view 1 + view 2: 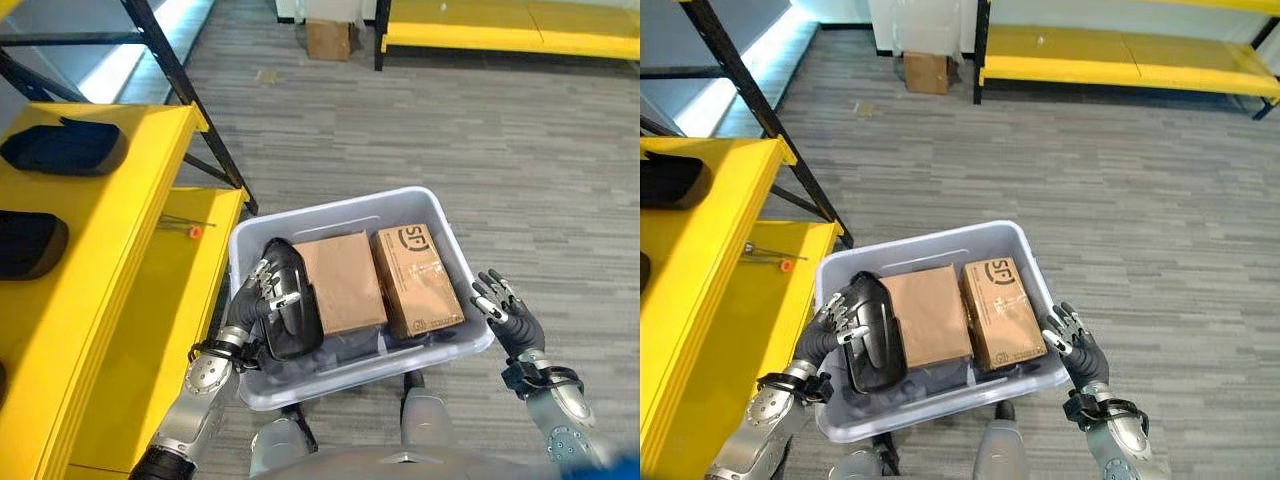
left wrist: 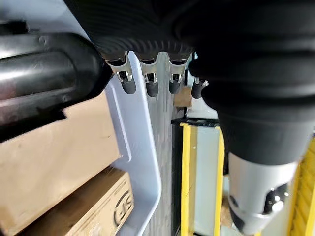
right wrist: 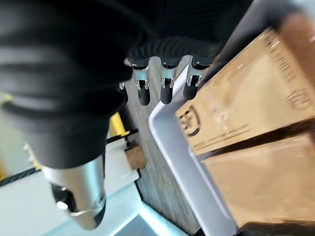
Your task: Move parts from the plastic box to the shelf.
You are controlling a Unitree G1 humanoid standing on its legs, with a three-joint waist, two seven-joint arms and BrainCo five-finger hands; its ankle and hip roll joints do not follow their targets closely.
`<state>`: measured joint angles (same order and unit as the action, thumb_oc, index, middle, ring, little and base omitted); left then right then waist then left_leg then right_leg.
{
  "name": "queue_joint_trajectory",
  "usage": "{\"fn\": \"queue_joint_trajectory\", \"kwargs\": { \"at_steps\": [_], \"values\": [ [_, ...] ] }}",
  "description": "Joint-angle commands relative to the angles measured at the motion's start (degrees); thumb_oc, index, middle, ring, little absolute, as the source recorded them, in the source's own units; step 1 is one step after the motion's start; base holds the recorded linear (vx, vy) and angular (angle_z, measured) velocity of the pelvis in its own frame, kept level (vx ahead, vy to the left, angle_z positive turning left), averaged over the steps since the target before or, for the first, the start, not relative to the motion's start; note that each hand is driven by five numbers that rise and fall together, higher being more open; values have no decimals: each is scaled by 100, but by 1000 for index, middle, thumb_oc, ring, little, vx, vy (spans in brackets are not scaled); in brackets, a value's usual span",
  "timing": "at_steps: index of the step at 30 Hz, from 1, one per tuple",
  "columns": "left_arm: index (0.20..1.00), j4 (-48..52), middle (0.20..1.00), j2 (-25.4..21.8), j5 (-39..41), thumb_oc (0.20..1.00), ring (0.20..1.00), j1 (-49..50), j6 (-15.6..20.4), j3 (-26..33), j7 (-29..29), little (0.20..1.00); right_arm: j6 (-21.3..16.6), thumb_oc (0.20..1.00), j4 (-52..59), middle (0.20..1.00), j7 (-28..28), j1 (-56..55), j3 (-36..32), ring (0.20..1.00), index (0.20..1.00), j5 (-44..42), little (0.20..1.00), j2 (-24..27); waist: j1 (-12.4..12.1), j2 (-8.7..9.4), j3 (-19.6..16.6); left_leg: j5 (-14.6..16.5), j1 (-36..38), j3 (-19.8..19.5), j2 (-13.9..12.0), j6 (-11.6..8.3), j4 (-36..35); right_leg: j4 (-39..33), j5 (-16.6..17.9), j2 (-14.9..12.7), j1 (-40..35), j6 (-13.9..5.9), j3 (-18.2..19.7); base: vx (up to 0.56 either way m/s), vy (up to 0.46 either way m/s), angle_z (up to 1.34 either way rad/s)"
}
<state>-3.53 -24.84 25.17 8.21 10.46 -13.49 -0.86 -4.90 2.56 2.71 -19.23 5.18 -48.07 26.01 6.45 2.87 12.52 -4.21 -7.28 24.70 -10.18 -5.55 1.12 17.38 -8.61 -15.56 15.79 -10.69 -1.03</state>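
left hand (image 1: pixel 262 292) open at black part (image 1: pixel 291 300) in plastic box (image 1: pixel 340 205); right hand (image 1: pixel 508 312) released beside it.

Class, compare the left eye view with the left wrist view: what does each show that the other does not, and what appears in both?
Left eye view alone: the right hand open by the box's right rim, two dark parts on the yellow shelf, and a cardboard carton far off on the floor.
Left wrist view alone: a close look along the left hand, its fingers beside the black part.
Both: the plastic box, its two brown packages, the black part and the left hand.
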Motion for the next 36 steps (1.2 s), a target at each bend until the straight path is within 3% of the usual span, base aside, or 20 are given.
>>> {"fn": "queue_joint_trajectory", "kwargs": {
  "at_steps": [1,11,12,13,15,17,24,36],
  "values": [
    [1000,274,1000,-184,-215,1000,1000,-247,348,302,-212,1000,-230,1000,438,1000,89,271,-108,1000,1000,-183,1000,108,-41,322,238,-99,153,-290,-944,-458,684,-1366,1586,-182,-453,-175,-202,-50,-52,-15],
    [1000,-769,1000,69,-928,1000,1000,-1234,433,323,-1130,1000,-391,1000,637,1000,6,585,238,1000,1000,-343,1000,239,127,511,829,-421,-400,-275,-1238,-611,616,-984,1568,172,507,-67,13,-63,-66,-10],
    [1000,-1130,1000,154,-1032,1000,1000,-1498,401,389,-1449,1000,-419,1000,632,1000,-26,614,345,1000,1000,-361,1000,236,180,596,894,-358,-426,-302,-1284,-706,595,-947,1481,244,594,-91,37,42,-30,-7],
    [1000,-1145,1000,158,-1035,1000,1000,-1511,409,386,-1454,1000,-420,1000,630,1000,-27,620,345,1000,1000,-361,1000,236,181,595,900,-354,-427,-303,-1285,-708,599,-940,1474,244,596,-91,37,0,-89,-7],
    [1000,-1650,1000,330,-1008,1000,1000,-2020,475,533,-2045,1000,-505,1000,621,1000,-138,713,525,1000,1000,-387,1000,194,262,757,1026,-443,-572,-294,-1357,-752,578,-922,1532,367,788,-78,59,-55,-88,-5],
    [1000,-1777,1000,364,-968,1000,1000,-2177,513,576,-2214,1000,-535,1000,604,1000,-179,752,581,1000,1000,-383,1000,184,279,797,1063,-466,-626,-304,-1384,-768,578,-925,1544,398,837,-66,62,-21,-49,-9],
    [1000,-2235,1000,582,-928,1000,1000,-2816,846,1038,-3682,1000,-850,1000,469,1000,-427,939,1009,1000,1000,-466,1000,123,343,1114,1366,-543,-874,-370,-1520,-841,578,-938,1635,543,1089,-34,27,-22,-54,-5],
    [1000,-2627,1000,719,-1061,1000,1000,-2900,889,1166,-4435,1000,-991,1000,558,1000,-421,916,1342,1000,1000,-687,1000,270,353,1389,1573,-477,-1059,-456,-1586,-859,659,-931,1654,619,1208,19,-9,-7,-13,2]
  ]
}}
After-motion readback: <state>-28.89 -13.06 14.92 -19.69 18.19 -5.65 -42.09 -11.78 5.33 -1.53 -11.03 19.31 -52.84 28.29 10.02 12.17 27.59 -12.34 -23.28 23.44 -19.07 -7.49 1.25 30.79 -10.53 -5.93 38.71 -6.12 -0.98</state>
